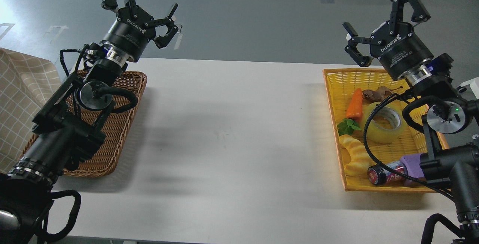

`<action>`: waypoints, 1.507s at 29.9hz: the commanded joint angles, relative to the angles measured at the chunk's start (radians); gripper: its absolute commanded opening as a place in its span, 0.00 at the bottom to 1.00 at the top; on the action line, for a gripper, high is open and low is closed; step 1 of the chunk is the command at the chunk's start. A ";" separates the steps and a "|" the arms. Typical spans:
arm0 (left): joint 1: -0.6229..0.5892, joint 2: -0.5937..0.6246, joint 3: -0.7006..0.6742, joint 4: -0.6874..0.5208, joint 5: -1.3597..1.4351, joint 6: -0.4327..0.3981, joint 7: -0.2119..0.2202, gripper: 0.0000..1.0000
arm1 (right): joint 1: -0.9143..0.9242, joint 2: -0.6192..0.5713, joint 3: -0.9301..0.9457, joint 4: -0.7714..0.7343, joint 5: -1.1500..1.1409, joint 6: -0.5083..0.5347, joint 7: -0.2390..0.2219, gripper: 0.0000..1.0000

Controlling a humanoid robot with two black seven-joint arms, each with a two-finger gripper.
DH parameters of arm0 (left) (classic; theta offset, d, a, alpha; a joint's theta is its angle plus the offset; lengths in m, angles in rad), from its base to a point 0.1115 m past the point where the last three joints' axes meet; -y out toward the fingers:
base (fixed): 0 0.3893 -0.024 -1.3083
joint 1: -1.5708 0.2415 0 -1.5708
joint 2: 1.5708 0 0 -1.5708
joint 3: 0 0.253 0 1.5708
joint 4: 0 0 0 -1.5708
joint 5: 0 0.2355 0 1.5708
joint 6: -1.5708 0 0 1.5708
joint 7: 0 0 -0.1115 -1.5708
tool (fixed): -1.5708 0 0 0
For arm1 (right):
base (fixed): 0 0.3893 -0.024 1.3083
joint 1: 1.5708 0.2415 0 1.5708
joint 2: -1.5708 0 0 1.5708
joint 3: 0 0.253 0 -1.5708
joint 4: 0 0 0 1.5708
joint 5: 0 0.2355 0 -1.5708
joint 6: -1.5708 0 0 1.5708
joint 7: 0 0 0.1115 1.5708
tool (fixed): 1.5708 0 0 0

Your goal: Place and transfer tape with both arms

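Both arms are raised over a matte white table [232, 135], nothing in either gripper.

Left gripper [140, 10]: black, jointed metal fingers splayed wide open, empty. It hangs above the far edge of a brown woven wicker basket [123, 124], a shallow rectangle with rounded corners. The arm hides most of the basket's inside.

Right gripper [385, 21]: same build, fingers spread wide, empty, poised over the far rim of a yellow woven tray [336, 87].

The tape [385, 122] lies flat in the yellow tray, roughly mid-tray: a glossy translucent yellow roll with a pale grey-white core ring, hole facing up. A black cable from the right arm crosses in front of it.

Also in the tray:
- orange carrot toy [355, 105], smooth and tapered, leafy green bit [348, 127] at its near end, just left of the tape
- small brown lumpy object [376, 94] beyond the tape, can't tell what it is
- curved yellow ridged pastry toy [355, 156] along the left wall
- small can [385, 173] on its side near the front, dark end and red label
- purple block [411, 161] beside it, partly hidden by the arm

A beige checked cloth [18, 98] sits at the far left.
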 commanded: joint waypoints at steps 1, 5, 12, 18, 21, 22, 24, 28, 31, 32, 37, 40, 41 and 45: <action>0.000 0.001 0.003 -0.001 0.001 0.000 -0.005 0.98 | -0.001 -0.002 0.000 -0.001 0.000 0.000 0.000 1.00; -0.003 0.003 0.001 -0.003 0.001 0.000 0.006 0.98 | 0.001 -0.002 0.000 -0.001 0.000 0.000 0.000 1.00; -0.003 0.006 0.000 -0.003 0.000 0.000 0.001 0.98 | 0.002 -0.002 0.000 -0.003 0.000 0.000 0.000 1.00; -0.003 0.006 0.001 -0.003 0.001 0.000 -0.005 0.98 | 0.001 -0.002 0.000 -0.003 0.000 0.000 0.000 1.00; -0.006 0.006 0.000 -0.003 0.000 0.000 -0.003 0.98 | 0.001 -0.002 0.000 -0.003 0.000 0.000 0.000 1.00; -0.006 0.003 0.000 -0.003 0.000 0.000 -0.003 0.98 | 0.001 -0.002 0.000 -0.003 0.000 0.000 0.000 1.00; -0.006 0.003 0.000 -0.003 0.000 0.000 0.000 0.98 | -0.001 -0.002 0.000 -0.003 0.000 0.000 0.000 1.00; -0.005 0.003 -0.002 -0.003 0.000 0.000 -0.002 0.98 | 0.001 -0.002 0.000 -0.004 0.000 0.000 0.000 1.00; -0.006 0.006 0.000 -0.003 0.000 0.000 -0.002 0.98 | 0.002 -0.002 0.000 -0.004 0.000 0.000 0.000 1.00; -0.006 0.006 0.000 -0.003 0.000 0.000 -0.002 0.98 | 0.004 -0.002 0.000 -0.004 0.000 0.000 0.000 1.00; -0.006 0.003 0.000 -0.003 0.000 0.000 -0.002 0.98 | 0.004 -0.002 0.000 -0.004 0.000 0.000 0.002 1.00; -0.006 0.003 0.000 -0.003 -0.002 0.000 -0.002 0.98 | 0.005 -0.002 0.000 -0.004 0.000 0.000 0.002 1.00; -0.006 0.003 0.000 -0.003 -0.002 0.000 -0.002 0.98 | 0.005 -0.002 0.000 -0.004 -0.002 0.000 0.002 1.00; -0.006 0.003 0.000 -0.003 -0.002 0.000 -0.002 0.98 | 0.007 -0.002 -0.001 -0.004 -0.002 0.000 0.002 1.00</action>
